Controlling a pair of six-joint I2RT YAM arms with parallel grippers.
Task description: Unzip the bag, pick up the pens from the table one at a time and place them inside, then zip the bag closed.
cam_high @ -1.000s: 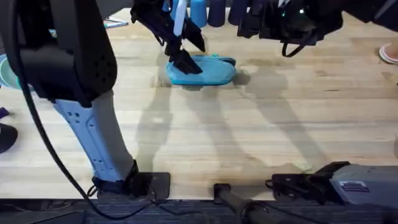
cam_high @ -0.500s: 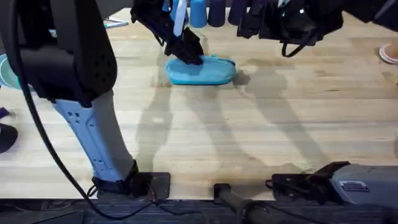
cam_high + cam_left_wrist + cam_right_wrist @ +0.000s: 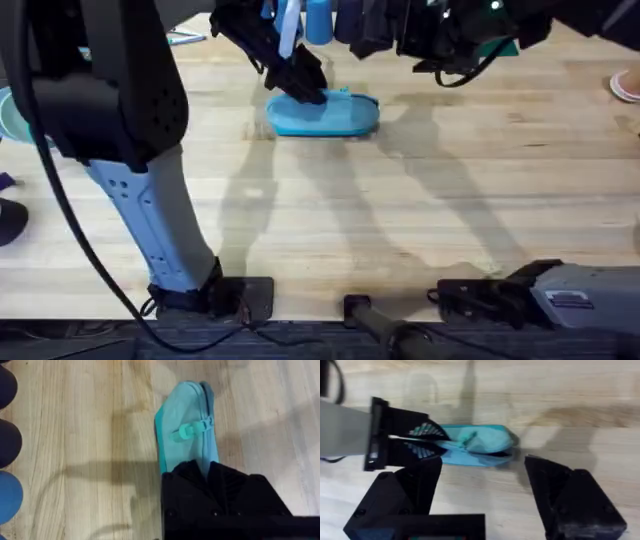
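Note:
The light-blue bag [image 3: 330,115] lies on the table [image 3: 400,200] near the far middle, zipper on top. Its small pull [image 3: 191,430] sits partway along the zipper. My left gripper [image 3: 305,87] is down on the bag's middle, its black fingers [image 3: 210,477] shut on the fabric there. My right gripper [image 3: 485,495] hovers open above and behind the bag's right side, apart from it, with the bag [image 3: 480,445] showing between its fingers. From the right wrist view, the left gripper [image 3: 415,440] is clamped near the bag's middle. The pens are out of view.
Blue and dark cylinders [image 3: 330,20] stand in a row behind the bag, close to both grippers. A teal plate [image 3: 10,115] is at the left edge and a pink object [image 3: 627,85] at the right edge. The near half of the table is bare wood.
The left gripper closed on the bag's middle, nudging the bag slightly. The right arm has since shifted left, toward the bag.

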